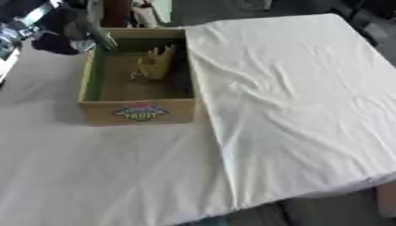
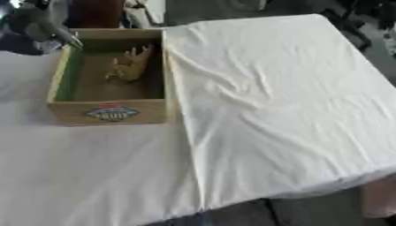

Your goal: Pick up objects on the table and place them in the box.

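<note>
Since the pale tan object (image 1: pixel 156 63) already stands inside the cardboard box (image 1: pixel 138 112), leaning toward its far right wall, I judge that piece placed. My left hand (image 2: pixel 48 27) hangs at the box's far left corner; whether its fingers are open or still hold something I cannot tell. My right hand shows nowhere, and I see nothing else on the white cloth (image 1: pixel 294 97)

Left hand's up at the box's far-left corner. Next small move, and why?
Probably move the left hand further over the box so that anything it may still hold would drop inside; whether its fingers are open I cannot tell. A yellowish object already lies inside, and no other object shows on the white cloth.
</note>
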